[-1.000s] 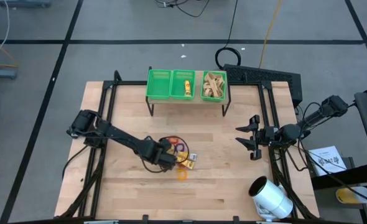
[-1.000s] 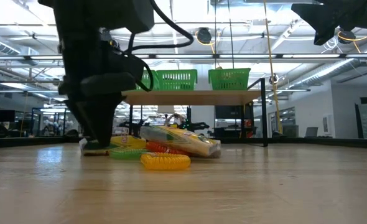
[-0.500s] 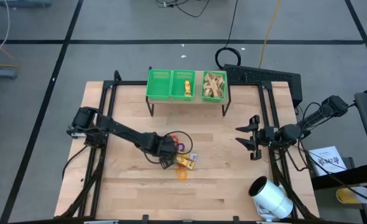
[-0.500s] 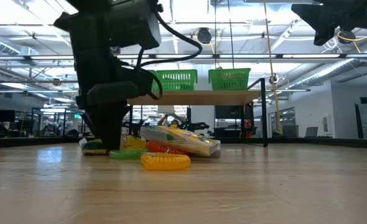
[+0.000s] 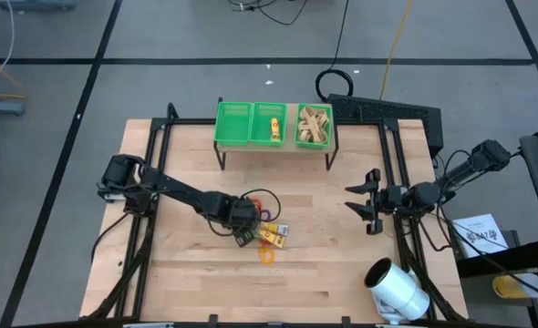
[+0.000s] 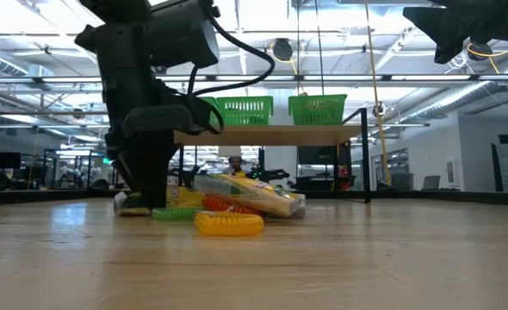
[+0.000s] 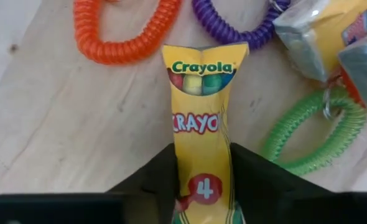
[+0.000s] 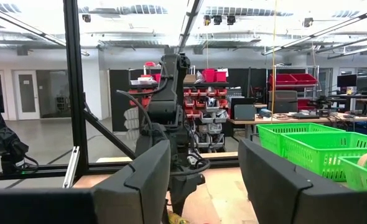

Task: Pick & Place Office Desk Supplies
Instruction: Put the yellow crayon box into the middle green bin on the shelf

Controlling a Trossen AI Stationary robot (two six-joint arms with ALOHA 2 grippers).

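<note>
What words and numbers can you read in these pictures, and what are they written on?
"Crayola": top of the yellow crayon pack between the left gripper fingers.
"CRAYO": its middle; the word's end is cut off by the fold.
"4": in a red circle lower on the pack.
The paper sheet beside the table carries print too small to read.

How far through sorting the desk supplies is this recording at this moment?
Partly done: a yellow box sits in the middle green bin and tan pieces fill the right one. In hand: the left gripper has its fingers against both sides of a yellow Crayola crayon pack. Left: orange, purple and green coil rings, plus two more packs. The right gripper waits open.
</note>
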